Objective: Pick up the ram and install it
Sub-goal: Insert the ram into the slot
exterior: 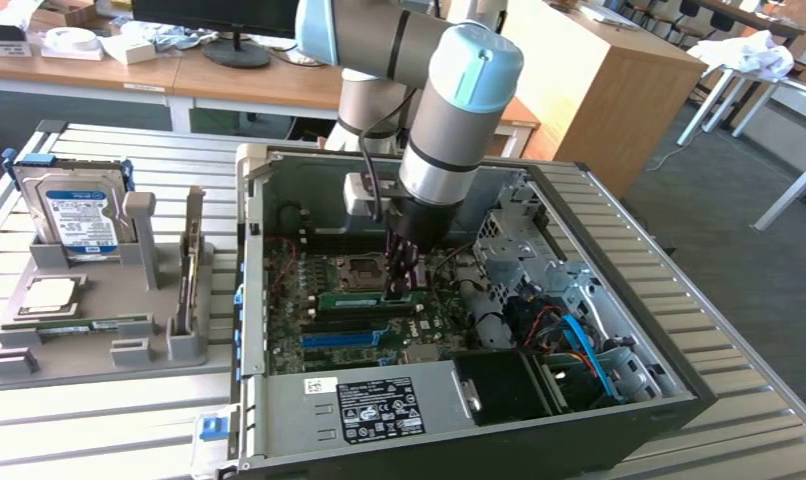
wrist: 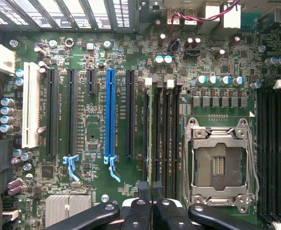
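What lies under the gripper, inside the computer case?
The ram, edge-on, in a motherboard slot near the empty processor socket. The slot's inside is hidden by the ram.

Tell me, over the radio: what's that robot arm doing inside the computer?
End effector shut, at one end of the ram. Ram on edge in the motherboard, beside the empty CPU socket. Second stick lies on the tray.
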Tool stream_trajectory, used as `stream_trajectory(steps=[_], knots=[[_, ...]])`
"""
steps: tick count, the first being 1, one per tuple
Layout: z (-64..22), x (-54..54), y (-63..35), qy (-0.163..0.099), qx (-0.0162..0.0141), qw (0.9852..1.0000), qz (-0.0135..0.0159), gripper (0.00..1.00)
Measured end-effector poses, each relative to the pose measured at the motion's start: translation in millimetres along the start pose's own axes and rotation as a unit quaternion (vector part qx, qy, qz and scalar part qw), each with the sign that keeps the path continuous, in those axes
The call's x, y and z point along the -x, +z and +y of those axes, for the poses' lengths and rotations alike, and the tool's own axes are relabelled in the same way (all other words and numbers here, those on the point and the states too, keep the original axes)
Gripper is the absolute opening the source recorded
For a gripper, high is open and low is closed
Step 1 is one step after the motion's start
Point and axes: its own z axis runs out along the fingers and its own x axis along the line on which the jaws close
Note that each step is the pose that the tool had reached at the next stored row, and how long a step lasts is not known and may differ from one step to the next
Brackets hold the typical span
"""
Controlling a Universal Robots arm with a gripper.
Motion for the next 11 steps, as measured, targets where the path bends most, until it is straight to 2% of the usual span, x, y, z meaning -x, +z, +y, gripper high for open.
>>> stream_trajectory(steps=[11], knots=[[0.9, -0.5, 1.6, 0.0, 0.0001, 1.0, 0.0002, 0.11]])
